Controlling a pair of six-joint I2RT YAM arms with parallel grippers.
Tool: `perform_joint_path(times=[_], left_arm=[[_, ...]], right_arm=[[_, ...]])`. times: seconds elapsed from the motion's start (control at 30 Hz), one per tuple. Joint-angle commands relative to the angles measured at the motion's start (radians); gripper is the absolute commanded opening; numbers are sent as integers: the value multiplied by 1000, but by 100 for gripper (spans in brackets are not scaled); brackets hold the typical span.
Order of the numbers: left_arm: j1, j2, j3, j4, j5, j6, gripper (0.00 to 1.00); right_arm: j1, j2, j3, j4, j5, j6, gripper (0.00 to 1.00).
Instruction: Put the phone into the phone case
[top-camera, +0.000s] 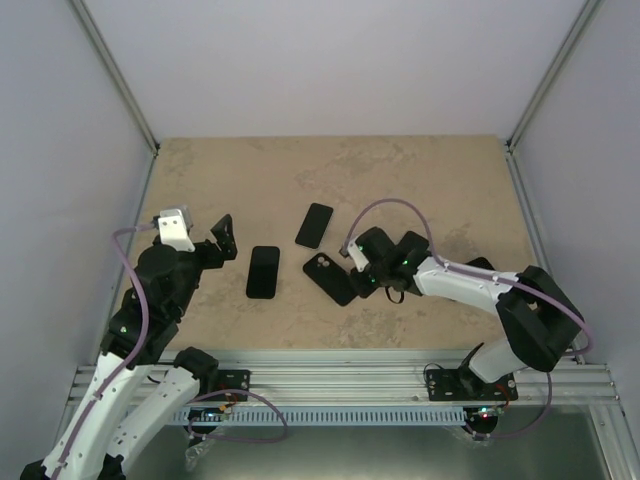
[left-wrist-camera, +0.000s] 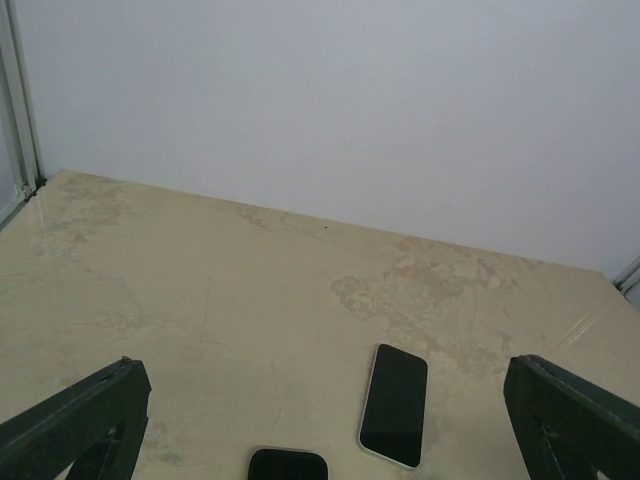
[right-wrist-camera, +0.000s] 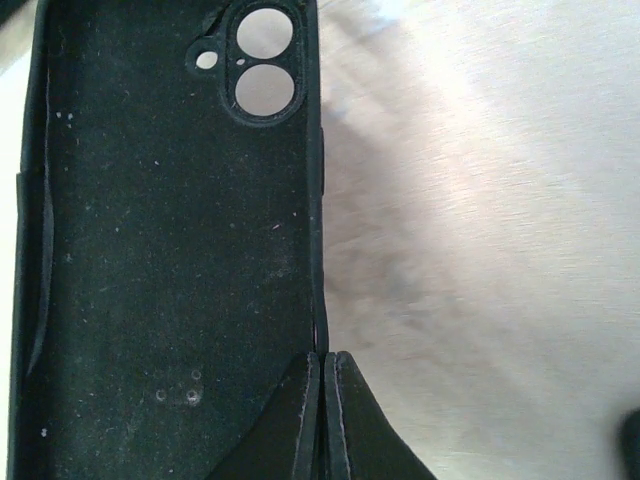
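Observation:
The black phone case (top-camera: 328, 280) is held open side up above mid-table, its inside and camera cutouts filling the right wrist view (right-wrist-camera: 170, 250). My right gripper (top-camera: 352, 266) is shut on the case's right side wall, the fingertips pinched together over the rim (right-wrist-camera: 323, 362). A dark phone (top-camera: 264, 272) lies flat just left of the case. Another phone with a pale edge (top-camera: 315, 225) lies beyond the case, and shows screen up in the left wrist view (left-wrist-camera: 393, 405). My left gripper (top-camera: 225, 240) hovers open to the left of the phones, nothing between its fingers (left-wrist-camera: 328, 375).
The beige table (top-camera: 420, 190) is walled by white panels at the back and sides, with metal posts at the rear corners. An aluminium rail (top-camera: 340, 375) carrying both arm bases runs along the near edge.

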Motion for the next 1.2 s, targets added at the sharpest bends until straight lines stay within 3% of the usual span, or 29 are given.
perform_joint_path(times=[0.0,0.57,0.63,1.0,1.17], left_arm=[[5,5,-7,23,-2,5,99],[6,16,-8,21,6,8,100],[6,17,-8,22,8,8,100],[5,19,-10,21,9,10,99],[5,22,-8,21,10,10,100]], right_arm=[[69,4,-36,80,-5,-63,0],[134,144,6,34,127,-174,2],[134,153,11,26,148,-167,8],[262,96,116,-145,267,-52,63],[357,115,148,-189,312,-11,78]])
